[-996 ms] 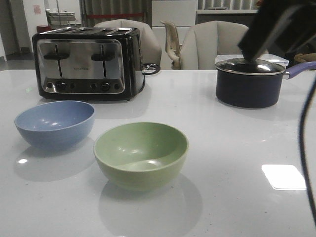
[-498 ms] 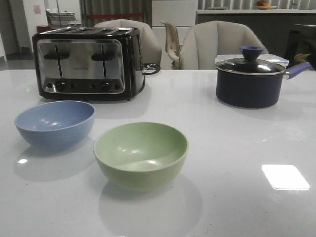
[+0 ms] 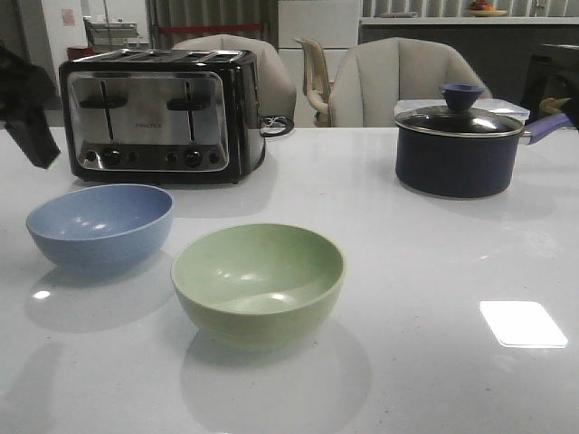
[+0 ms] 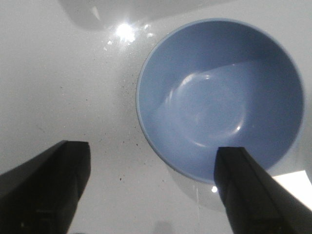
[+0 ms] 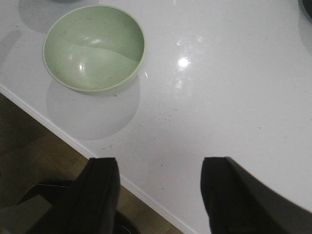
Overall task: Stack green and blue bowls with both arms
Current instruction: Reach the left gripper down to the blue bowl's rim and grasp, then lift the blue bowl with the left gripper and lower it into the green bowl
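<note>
Blue bowl (image 3: pixel 99 224) sits on the white surface (image 3: pixel 434 271) in front of the toaster (image 3: pixel 161 113); green bowl (image 3: pixel 258 283) just beside it, apart, nearer the camera. Left end effector (image 4: pixel 146 190) spread, empty, above the blue bowl. Right end effector (image 5: pixel 158 195) spread, empty, near the green bowl.
</note>
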`<action>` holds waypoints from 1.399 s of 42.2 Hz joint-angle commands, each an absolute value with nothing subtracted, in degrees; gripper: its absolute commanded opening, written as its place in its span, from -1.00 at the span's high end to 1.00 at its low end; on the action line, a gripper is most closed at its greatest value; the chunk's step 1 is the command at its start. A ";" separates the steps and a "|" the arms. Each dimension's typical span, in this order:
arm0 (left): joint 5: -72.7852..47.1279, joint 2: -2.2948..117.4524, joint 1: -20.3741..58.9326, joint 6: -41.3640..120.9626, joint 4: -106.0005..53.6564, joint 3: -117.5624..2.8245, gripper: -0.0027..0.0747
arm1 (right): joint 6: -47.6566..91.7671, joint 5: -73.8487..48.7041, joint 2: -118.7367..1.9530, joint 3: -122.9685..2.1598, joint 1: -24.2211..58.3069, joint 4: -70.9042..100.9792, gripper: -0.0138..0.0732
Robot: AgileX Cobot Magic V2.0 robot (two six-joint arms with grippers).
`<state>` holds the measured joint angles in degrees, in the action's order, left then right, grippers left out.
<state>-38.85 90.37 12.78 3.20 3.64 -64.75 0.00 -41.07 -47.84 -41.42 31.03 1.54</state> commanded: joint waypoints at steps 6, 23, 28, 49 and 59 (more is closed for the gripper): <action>-36.66 99.41 13.23 3.08 5.23 -74.19 -0.73 | 0.75 -37.12 -47.42 -42.75 31.03 0.91 -0.43; -37.65 107.55 13.23 3.08 5.97 -79.14 -0.66 | 0.75 -37.12 -47.42 -42.75 31.03 0.91 -0.43; -38.92 107.55 13.23 3.08 6.76 -79.14 -0.44 | 0.75 -37.12 -47.42 -42.75 31.03 0.91 -0.43; -40.48 107.55 13.23 3.08 7.72 -79.14 0.40 | 0.75 -37.12 -47.42 -42.75 31.03 0.91 -0.43; -42.48 106.48 13.23 3.08 8.51 -79.14 0.68 | 0.75 -37.12 -47.42 -42.75 31.03 0.91 -0.43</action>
<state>-41.79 110.34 12.82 3.00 7.17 -77.64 0.00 -41.07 -47.84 -41.42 31.03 1.54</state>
